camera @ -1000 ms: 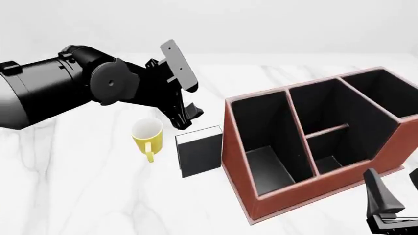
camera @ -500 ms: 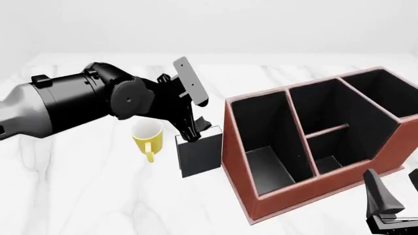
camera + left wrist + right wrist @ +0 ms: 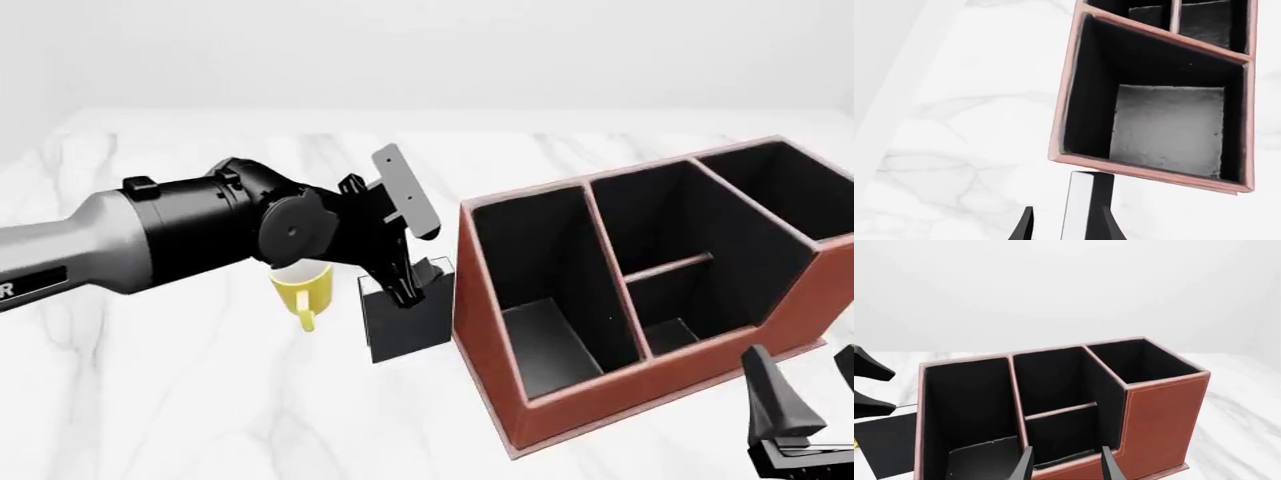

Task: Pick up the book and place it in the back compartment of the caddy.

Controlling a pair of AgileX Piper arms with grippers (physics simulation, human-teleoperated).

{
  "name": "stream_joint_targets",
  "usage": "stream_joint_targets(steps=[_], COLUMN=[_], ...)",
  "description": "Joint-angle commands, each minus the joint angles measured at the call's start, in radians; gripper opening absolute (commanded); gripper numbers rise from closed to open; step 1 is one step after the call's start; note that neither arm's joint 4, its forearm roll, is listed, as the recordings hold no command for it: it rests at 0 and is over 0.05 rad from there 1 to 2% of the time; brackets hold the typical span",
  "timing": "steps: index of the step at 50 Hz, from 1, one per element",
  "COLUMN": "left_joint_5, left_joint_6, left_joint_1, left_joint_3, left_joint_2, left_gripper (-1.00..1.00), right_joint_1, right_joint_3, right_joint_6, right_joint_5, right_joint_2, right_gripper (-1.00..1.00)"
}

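Observation:
The book (image 3: 407, 325) stands upright on the table between the yellow mug and the caddy (image 3: 477, 330), a reddish-brown box with a black interior and dividers. My left gripper (image 3: 411, 281) is open and sits at the book's top edge. In the left wrist view the book's white pages and black cover (image 3: 1087, 210) lie between the fingers, with a gap on one side, and the caddy's rim (image 3: 1147, 172) lies just beyond. My right gripper (image 3: 811, 392) is open and empty at the near right, facing the caddy's wall (image 3: 1161, 415). The book also shows in the right wrist view (image 3: 887, 445).
A yellow mug (image 3: 304, 290) stands just left of the book, partly under my left arm. The caddy's tall back compartments rise at the far right. The table is white marble.
My left arm has moved right and down, bringing its open fingers from above the mug to the book's top. The right arm has not moved.

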Motion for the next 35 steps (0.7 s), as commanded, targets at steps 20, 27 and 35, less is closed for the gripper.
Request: stream_joint_targets(steps=[20, 27, 35], left_joint_5=[-0.128, -0.155, -0.18], left_joint_6=[-0.02, -0.029, -0.047], left_joint_1=[-0.013, -0.004, 0.002], left_joint_3=[0.061, 0.072, 0.078], left_joint_2=[0.108, 0.134, 0.175], left_gripper=[1.0, 1.0, 1.0], right_joint_1=[-0.002, -0.002, -0.003], right_joint_3=[0.0, 0.0, 0.0], right_joint_6=[0.002, 0.001, 0.001], right_joint_5=[-0.013, -0.011, -0.015], right_joint_2=[0.015, 0.014, 0.018], right_gripper=[1.0, 1.0, 1.0])
